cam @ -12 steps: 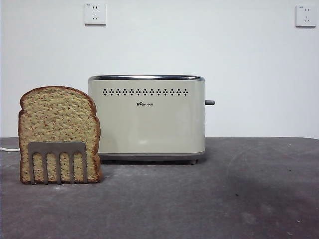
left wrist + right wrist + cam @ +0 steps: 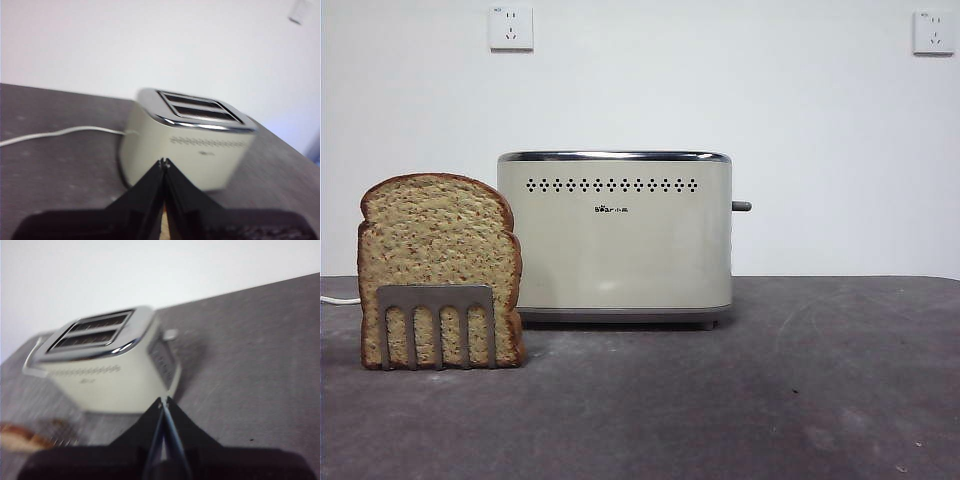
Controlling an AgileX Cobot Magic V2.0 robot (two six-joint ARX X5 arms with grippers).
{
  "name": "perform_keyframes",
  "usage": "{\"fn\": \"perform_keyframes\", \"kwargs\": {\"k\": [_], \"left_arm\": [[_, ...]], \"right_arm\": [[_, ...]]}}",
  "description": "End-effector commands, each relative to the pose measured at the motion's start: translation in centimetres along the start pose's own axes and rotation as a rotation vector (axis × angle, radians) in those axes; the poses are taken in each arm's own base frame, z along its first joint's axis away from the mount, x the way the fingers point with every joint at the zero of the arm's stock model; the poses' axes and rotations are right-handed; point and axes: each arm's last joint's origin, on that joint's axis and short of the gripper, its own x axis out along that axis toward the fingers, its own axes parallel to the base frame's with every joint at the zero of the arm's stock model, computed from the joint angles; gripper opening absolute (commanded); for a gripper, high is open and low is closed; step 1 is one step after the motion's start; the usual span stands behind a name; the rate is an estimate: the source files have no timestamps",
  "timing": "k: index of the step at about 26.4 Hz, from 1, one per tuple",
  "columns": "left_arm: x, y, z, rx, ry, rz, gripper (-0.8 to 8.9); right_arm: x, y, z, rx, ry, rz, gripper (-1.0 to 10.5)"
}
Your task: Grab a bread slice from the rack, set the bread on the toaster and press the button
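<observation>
A slice of bread with a tan speckled face and dark crust stands upright in a low grey rack at the left of the front view. The cream two-slot toaster stands just behind and to its right, both slots empty; it also shows in the left wrist view and the right wrist view. The dark grey button sticks out from the toaster's right side. My left gripper and right gripper are both shut and empty, held above the table short of the toaster.
A white power cord runs from the toaster's back across the dark grey table. Two wall sockets sit high on the white wall. Neither arm shows in the front view.
</observation>
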Motion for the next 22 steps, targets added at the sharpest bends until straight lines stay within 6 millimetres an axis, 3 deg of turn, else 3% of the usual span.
{"fn": "perform_keyframes", "kwargs": {"k": [1, 6, 13, 22], "left_arm": [[0.2, -0.5, 1.4, 0.065, 0.059, -0.058, -0.08], [0.6, -1.2, 4.0, 0.125, 0.167, -0.146, -0.08], [0.9, -2.1, 6.7, 0.18, 0.308, -0.226, -0.08], [1.2, -2.5, 7.0, 0.225, 0.42, -0.272, 0.0]], "right_arm": [[0.0, 0.6, 2.0, -0.104, 0.062, 0.035, -0.1], [0.0, 1.4, 4.8, -0.173, 0.195, 0.106, -0.1], [-0.1, 2.1, 6.7, -0.202, 0.347, 0.136, -0.1], [-0.2, 2.4, 6.9, -0.207, 0.377, 0.15, -0.1]]}}
